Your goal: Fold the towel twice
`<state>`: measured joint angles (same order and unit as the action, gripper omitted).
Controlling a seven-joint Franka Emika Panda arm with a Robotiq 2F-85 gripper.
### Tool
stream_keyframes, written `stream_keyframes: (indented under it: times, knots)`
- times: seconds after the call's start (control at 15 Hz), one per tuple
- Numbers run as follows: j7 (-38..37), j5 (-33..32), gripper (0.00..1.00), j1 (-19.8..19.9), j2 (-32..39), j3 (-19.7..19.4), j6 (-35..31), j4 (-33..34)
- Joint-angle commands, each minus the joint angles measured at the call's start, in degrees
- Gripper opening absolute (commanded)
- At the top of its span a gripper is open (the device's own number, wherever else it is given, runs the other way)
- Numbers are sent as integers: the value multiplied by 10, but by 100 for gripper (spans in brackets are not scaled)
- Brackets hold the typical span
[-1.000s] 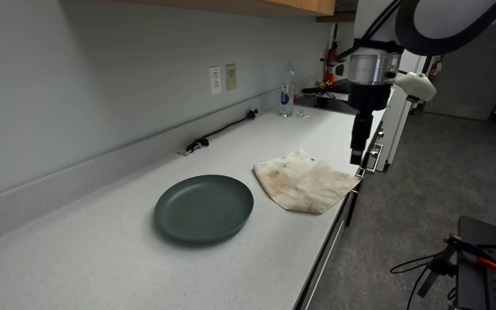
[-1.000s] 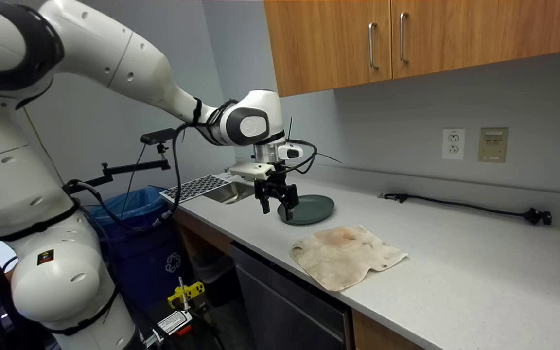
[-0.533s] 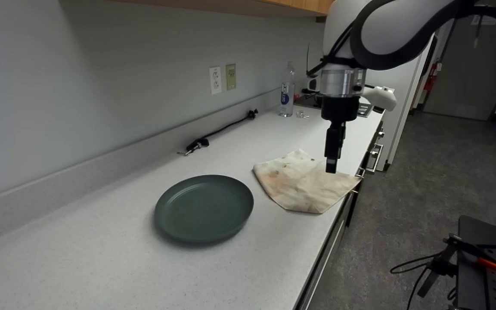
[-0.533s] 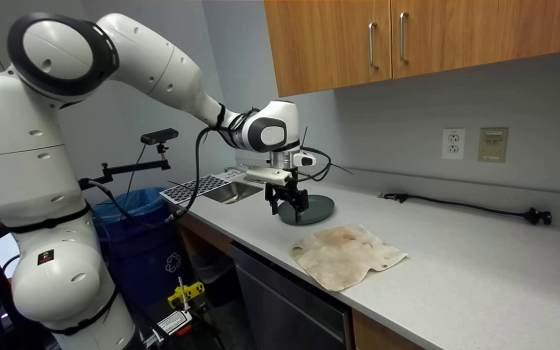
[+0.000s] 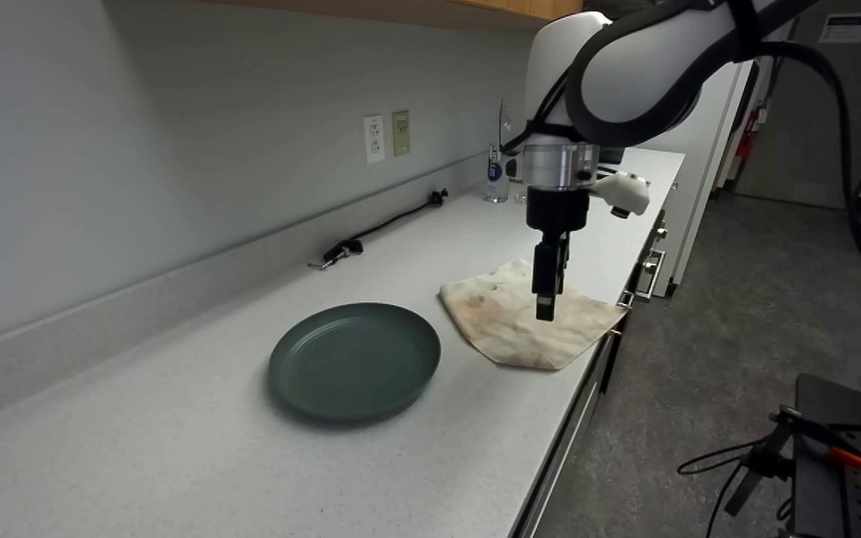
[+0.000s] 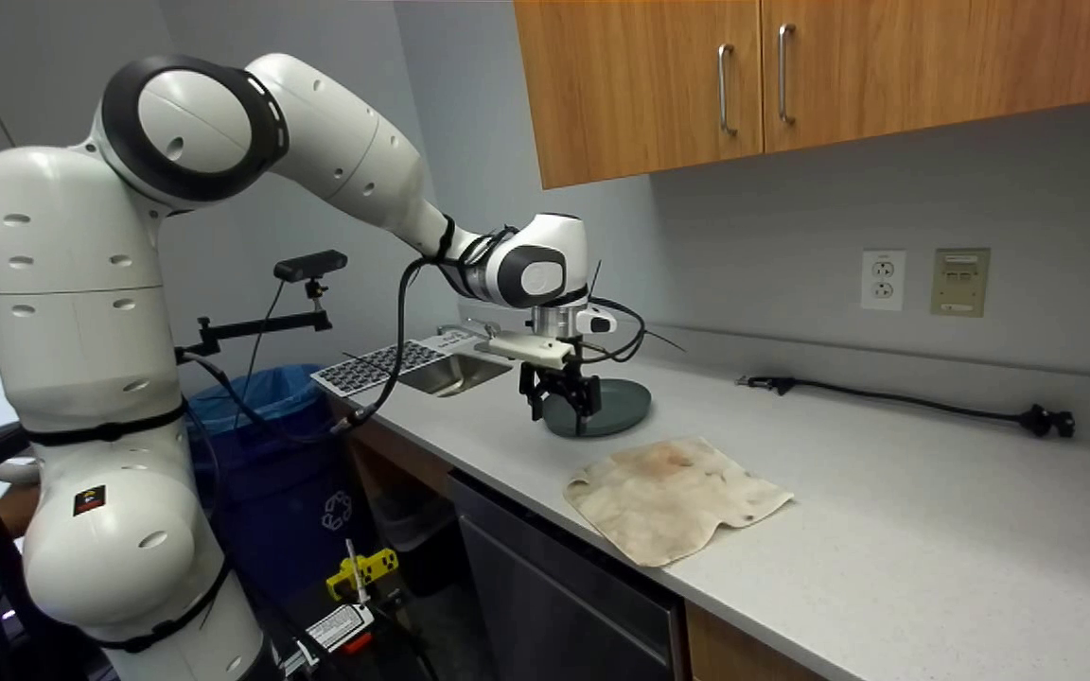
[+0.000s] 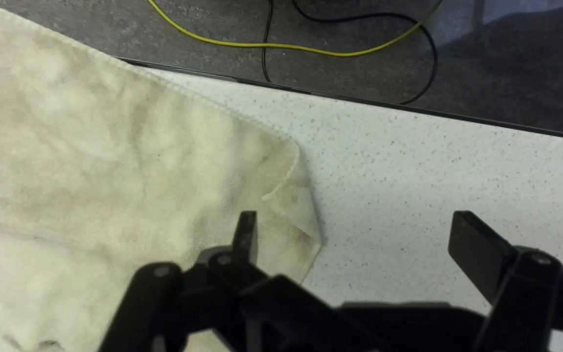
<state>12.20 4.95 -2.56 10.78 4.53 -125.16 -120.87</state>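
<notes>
The towel is a stained cream-beige cloth lying spread and slightly rumpled on the counter, one corner reaching the front edge. It shows whole in an exterior view as the towel. In the wrist view the towel fills the left side, with a small turned-over corner near its tip. My gripper is open and holds nothing; its left finger stands over the towel, its right finger over bare counter. In both exterior views the gripper points down and hangs above the counter.
A dark green round plate sits close to the towel. A black cable with a clamp lies along the wall, and a clear bottle stands farther back. The counter's front edge drops to the floor.
My gripper has come lower and moved across above the towel toward its plate-side end. The jaws have stayed open. The towel and the plate have not moved.
</notes>
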Motion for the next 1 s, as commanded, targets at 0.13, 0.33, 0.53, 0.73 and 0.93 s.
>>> stream_keyframes:
  times: [0.13,0.33,0.53,0.73,0.93]
  knots:
    - [-1,0,100,1,0,0,2,1]
    - [-1,0,100,1,0,0,2,1]
    - [2,5,100,4,9,-2,2,6]
    - [2,11,100,9,40,-5,-4,21]
    - [-6,3,100,11,82,-8,-10,39]
